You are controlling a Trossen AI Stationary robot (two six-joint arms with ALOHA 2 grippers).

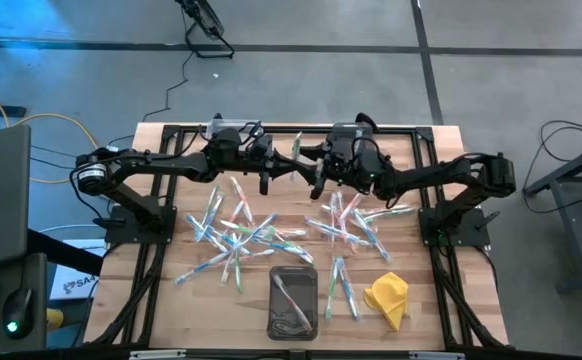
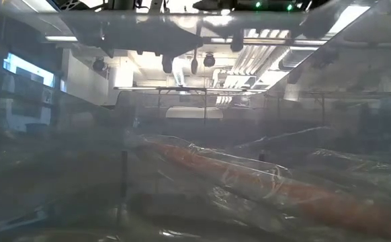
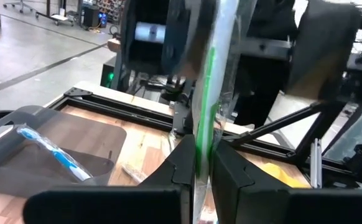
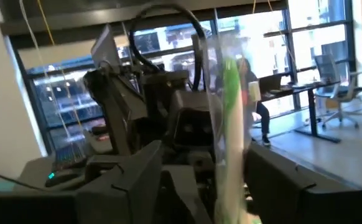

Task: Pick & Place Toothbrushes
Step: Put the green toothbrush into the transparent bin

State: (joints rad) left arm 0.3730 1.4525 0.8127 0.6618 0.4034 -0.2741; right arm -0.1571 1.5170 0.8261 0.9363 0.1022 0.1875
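Handover in mid-air above the toothbrush pile (image 1: 261, 232): left gripper (image 3: 196, 177) jaws clamp the green toothbrush (image 3: 204, 106), right gripper (image 4: 199, 186) jaws stand apart around it. Next, I'd judge, right backs off, left carries it to the grey tray (image 1: 293, 322).

A wooden table (image 1: 161, 140) is seen at frame centre. Toothbrushes (image 1: 236, 235) are scattered across its middle; a dark bin (image 1: 293, 303) and a yellow cloth (image 1: 388, 297) lie at lower centre.
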